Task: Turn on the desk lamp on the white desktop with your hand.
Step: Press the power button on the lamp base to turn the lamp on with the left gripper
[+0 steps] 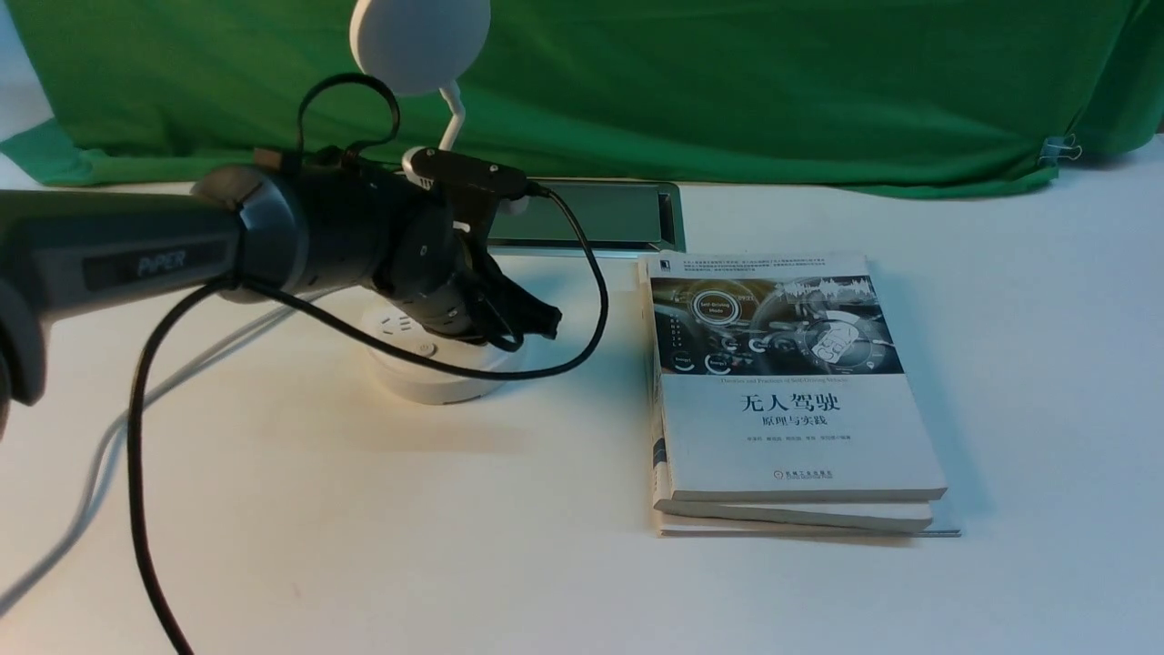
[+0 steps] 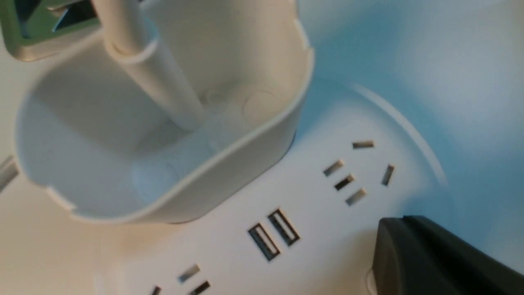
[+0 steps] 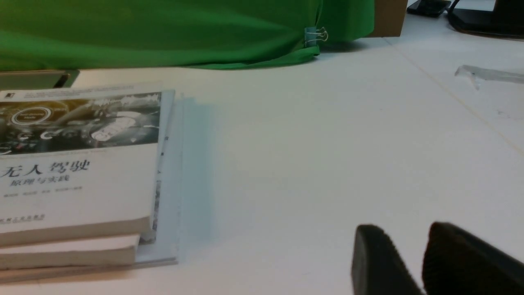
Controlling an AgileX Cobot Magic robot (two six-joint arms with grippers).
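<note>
Contact with the switch looks to be the step in hand.

Front view: the desk lamp point(image 1: 427, 387) stands on the white table point(image 1: 364, 546) at about ten o'clock from its middle. Its disc head point(image 1: 420, 41) appears unlit, and a stack of books point(image 1: 791, 428) lies at three o'clock of the base. The left fingers point(image 1: 532, 318) hang low over the three-o'clock side of the base; they are shut on nothing.

Left wrist view: one dark finger point(image 2: 434, 258) sits just over the top of the base, near the sockets point(image 2: 356, 176) and USB ports point(image 2: 273, 239). A button edge seems to peek out beside it.

Right wrist view: the right fingers point(image 3: 385, 262) are raised above the table with a narrow gap between them, and the lamp is not in sight.

The next move probably calls for a short, light downward press squarely on the button.
</note>
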